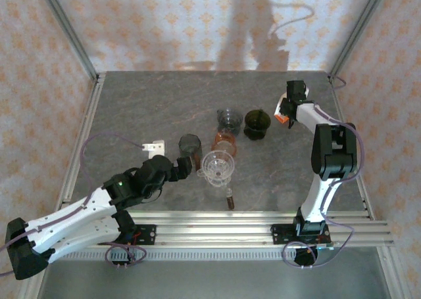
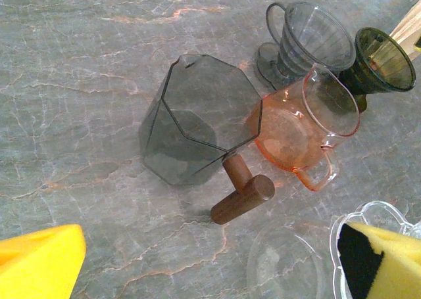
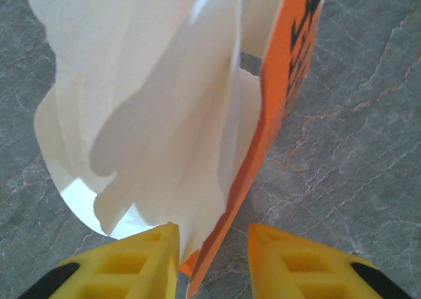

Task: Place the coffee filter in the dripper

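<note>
The right gripper (image 3: 212,256) stood astride the lower edge of the orange packet (image 3: 289,69) with its 2 fingers (image 3: 131,263) apart. The left one touched the white filters (image 3: 151,102), while a strip of bare table (image 3: 355,148) showed between the packet and the other, so nothing was pinched. The filters fanned out of the packet just ahead of that gripper, and their number could not be told. In the top view it sat close to the right rail (image 1: 367,194), with bare stone behind it and more on its left as far as the green dripper (image 1: 257,123).

The left gripper (image 1: 194,169) was fully spread and held nothing. 3 drippers, 1 jug and 1 cup clustered around it:
- 1 smoky jug stood straight ahead, its wooden handle (image 2: 242,190) pointing back toward the gripper.
- 1 pink cup (image 2: 299,131) sat just beside it on the right.
- 1 grey dripper (image 2: 306,36) and the green one stood farther ahead.
- 1 clear dripper (image 2: 368,220) sat at the right finger.

To the left, the stone was bare out to the left rail (image 1: 89,112), save for 1 small white piece (image 1: 154,146).
</note>
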